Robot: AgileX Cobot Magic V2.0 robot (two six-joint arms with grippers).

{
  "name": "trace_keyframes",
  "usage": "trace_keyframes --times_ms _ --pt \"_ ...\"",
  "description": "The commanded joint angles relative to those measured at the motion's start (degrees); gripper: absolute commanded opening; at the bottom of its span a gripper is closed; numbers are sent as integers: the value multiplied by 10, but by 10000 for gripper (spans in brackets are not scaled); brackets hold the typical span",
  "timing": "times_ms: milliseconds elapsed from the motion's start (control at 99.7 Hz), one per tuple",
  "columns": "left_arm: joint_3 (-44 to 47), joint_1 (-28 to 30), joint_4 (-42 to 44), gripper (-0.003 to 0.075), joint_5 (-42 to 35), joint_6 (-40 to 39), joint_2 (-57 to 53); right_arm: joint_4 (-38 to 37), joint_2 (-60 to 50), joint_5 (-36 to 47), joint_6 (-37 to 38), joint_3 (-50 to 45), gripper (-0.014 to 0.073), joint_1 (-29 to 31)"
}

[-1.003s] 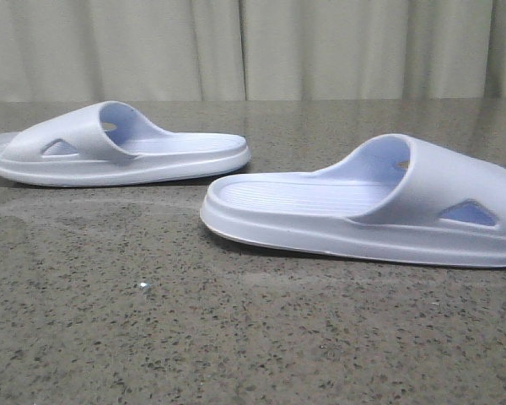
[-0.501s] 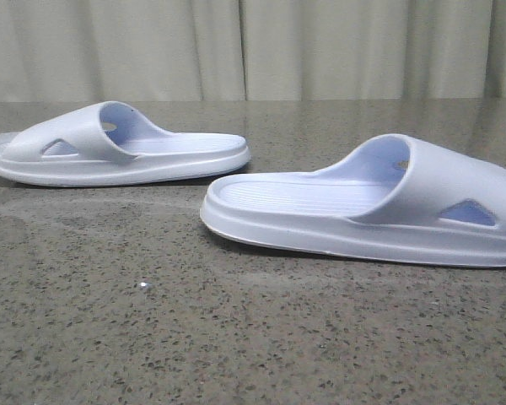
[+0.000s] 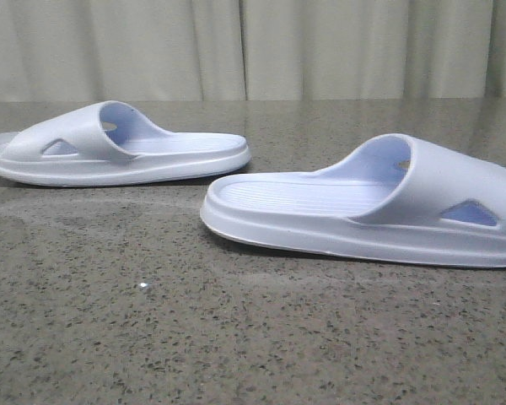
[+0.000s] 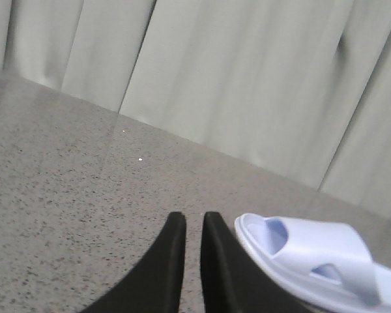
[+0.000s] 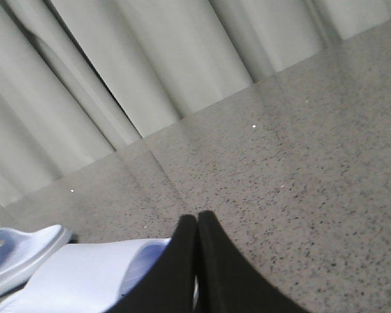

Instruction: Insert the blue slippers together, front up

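Two pale lavender-blue slippers lie sole-down and apart on the grey speckled table. One slipper [image 3: 110, 150] is at the far left with its strap to the left. The other slipper [image 3: 367, 207] is nearer, at the right, with its strap to the right. Neither gripper shows in the front view. In the left wrist view my left gripper [image 4: 193, 220] has its black fingers almost together, with only a thin slit between them and nothing held; a slipper [image 4: 313, 267] lies just beside it. In the right wrist view my right gripper [image 5: 197, 218] is shut and empty, over a slipper's strap [image 5: 85, 274]; the other slipper's end [image 5: 19, 254] shows beyond.
The grey speckled table [image 3: 236, 337] runs back to a pale pleated curtain [image 3: 253, 46]. A small white speck [image 3: 142, 286] lies on the near table.
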State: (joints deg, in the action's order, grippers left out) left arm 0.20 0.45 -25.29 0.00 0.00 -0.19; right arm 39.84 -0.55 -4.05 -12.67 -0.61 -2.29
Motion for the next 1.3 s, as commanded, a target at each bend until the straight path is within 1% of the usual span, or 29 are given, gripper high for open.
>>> trace_keyframes --times_ms 0,40,100,191,251,291,361,461,562,662,722,762,822,873,893,903,933,943,963,1013,1063,1194,1294 --pt "-1 1 -122 15 -54 0 -17 34 -12 18 -1 4 -78 5" --pt "-6 1 -156 15 -53 0 -17 34 -10 7 -1 13 -78 5" --pt "-21 1 -154 15 -38 0 -16 33 -1 -10 -1 31 -78 5" --pt "-58 1 -107 15 15 0 0 24 37 -29 -2 66 -78 5" --pt "-88 1 -68 15 50 0 27 13 84 -42 -2 93 -78 5" --pt "-113 1 -43 15 72 0 49 -7 124 -54 -2 118 -78 5" --pt "-159 1 6 15 113 0 100 -56 202 -103 -2 170 -78 5" --pt "-221 1 58 15 184 0 180 -94 316 -174 -2 234 -78 5" --pt "-266 1 69 16 235 0 239 -107 391 -238 -5 278 -78 5" --pt "-284 1 68 17 251 3 274 -107 426 -255 -7 296 -78 5" --pt "-290 1 57 23 253 21 284 -107 427 -265 -7 299 -71 5" --pt "-292 1 42 47 253 43 286 -107 426 -270 -7 299 -50 5" --pt "-292 1 6 109 254 74 290 -107 426 -276 -7 299 24 5" --pt "-292 1 -24 198 254 89 292 -107 426 -280 -7 299 112 5" --pt "-292 1 -36 223 254 94 294 -107 426 -280 -7 299 154 5" --pt "-292 1 -39 248 254 95 294 -107 426 -280 -7 299 168 5" --pt "-292 1 -51 299 254 95 298 -107 426 -277 -7 299 237 5" --pt "-292 1 -53 324 254 95 298 -107 426 -277 -7 299 249 5" --pt "-292 1 -57 347 254 95 301 -107 426 -274 -7 299 283 5" --pt "-292 1 -65 423 254 95 306 -107 426 -268 -7 299 337 5" --pt "-292 1 -71 449 254 95 310 -107 426 -263 -7 299 341 5" --pt "-293 1 -83 446 255 96 317 -107 441 -243 -8 300 339 5" --pt "-293 1 -83 446 255 96 317 -107 469 -244 -8 307 339 5"
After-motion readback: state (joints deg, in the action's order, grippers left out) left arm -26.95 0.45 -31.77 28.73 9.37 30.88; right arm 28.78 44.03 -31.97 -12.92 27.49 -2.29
